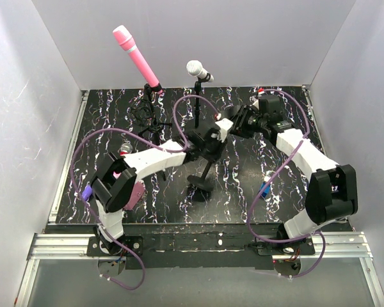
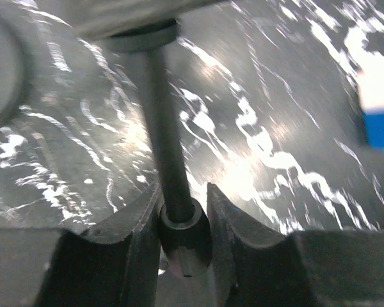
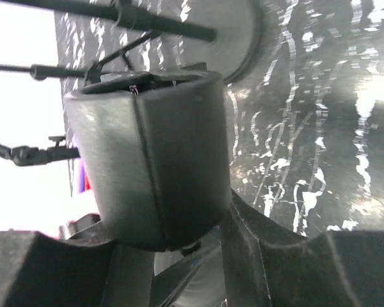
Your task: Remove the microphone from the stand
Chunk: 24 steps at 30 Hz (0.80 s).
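Right jaws clamp the black microphone over the table, at one o'clock from the stand base; left jaws pinch the stand pole. Pulling them apart likely remains; separation unclear.

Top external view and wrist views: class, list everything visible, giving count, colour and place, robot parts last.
pink microphone: one, pink, back left, on tripod stand
white microphone: one, white, back centre, on slim stand
round-base stand: one, black, centre, tilted
black cylinder: one, black, centre, between right jaws
blue object: one, mainly blue, table right
table: one, black, white-marbled
left gripper: one, jaws gripping round-base stand's rod
right gripper: one, jaws around black cylinder
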{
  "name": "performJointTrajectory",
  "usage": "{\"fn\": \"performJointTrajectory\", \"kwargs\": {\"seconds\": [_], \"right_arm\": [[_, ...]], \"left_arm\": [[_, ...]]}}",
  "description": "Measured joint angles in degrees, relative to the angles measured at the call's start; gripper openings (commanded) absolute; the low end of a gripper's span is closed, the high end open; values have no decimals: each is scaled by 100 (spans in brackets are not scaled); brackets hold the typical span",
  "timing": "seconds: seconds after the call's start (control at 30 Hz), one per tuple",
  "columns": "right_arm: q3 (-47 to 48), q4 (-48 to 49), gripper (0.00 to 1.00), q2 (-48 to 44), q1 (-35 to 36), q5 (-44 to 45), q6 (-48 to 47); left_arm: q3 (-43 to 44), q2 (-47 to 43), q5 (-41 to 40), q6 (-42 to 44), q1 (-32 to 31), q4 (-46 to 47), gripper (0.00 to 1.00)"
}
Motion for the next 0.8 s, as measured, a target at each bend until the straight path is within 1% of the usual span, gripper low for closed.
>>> {"fn": "performJointTrajectory", "kwargs": {"seconds": [0.03,0.07,0.1,0.13,0.17,0.2,0.23,0.33,0.43,0.53,0.63,0.7,0.8], "right_arm": [[107,-223,1,-37,-7,203,2],[190,-448,1,-105,-13,417,24],[275,-590,1,-162,-2,623,37],[367,-643,1,-205,44,824,39],[455,-649,1,-243,94,992,26],[516,-629,1,-282,151,1154,2],[560,-651,1,-332,203,1285,-35],[562,-708,1,-452,326,1537,-341],[463,-605,1,-542,348,1475,-619],[63,-59,1,-754,367,1161,-1025],[-472,645,1,-1126,437,807,-1486],[-656,907,1,-1298,479,533,-1851],[-962,1360,1,-1537,527,114,-2581]], "left_arm": [[7,-15,-962,-138,-240,83,0],[17,-15,-1679,-264,-415,197,0],[57,11,-2214,-321,-514,297,17],[90,22,-2538,-363,-564,398,38],[116,22,-2763,-369,-581,492,54],[138,20,-2881,-365,-581,555,63],[170,20,-2983,-238,-577,616,68],[192,13,-2876,-31,-490,649,75],[52,-105,-2369,369,-398,675,82],[-365,-507,-1729,973,-306,664,84],[-909,-1178,-1169,1609,-219,546,84],[-1008,-1574,-767,1910,-149,313,84],[-905,-1991,-262,2194,44,2,84]]}}
